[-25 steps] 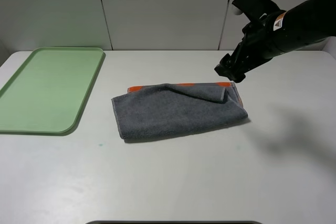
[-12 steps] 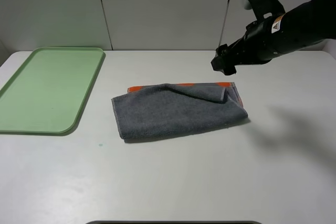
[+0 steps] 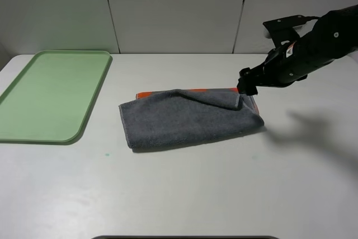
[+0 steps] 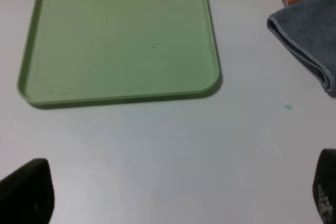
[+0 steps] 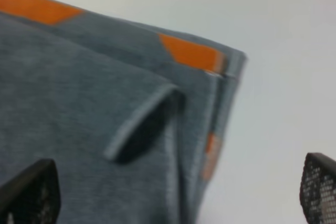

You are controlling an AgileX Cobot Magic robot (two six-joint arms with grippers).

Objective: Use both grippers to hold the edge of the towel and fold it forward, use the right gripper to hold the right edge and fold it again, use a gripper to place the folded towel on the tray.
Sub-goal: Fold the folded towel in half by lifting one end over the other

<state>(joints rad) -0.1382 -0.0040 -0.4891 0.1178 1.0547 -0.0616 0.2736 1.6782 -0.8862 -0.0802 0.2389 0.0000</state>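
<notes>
White tabletop (image 3: 184, 194) carries the towel (image 3: 190, 118), folded once, its orange band showing along the far side. The right gripper (image 3: 246, 84) hangs just above the towel's right edge (image 3: 256, 111), jaws wide apart and empty. It should drop onto that hem, pinch every layer including the curled corner, then carry it to the towel's opposite end. The left gripper (image 4: 173, 192), also spread, hovers beyond that end.

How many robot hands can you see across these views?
2. The right hand hovers open above the towel's right end. The left hand shows only fingertips in its wrist view, open, over the table near the tray; the high view misses it.
</notes>
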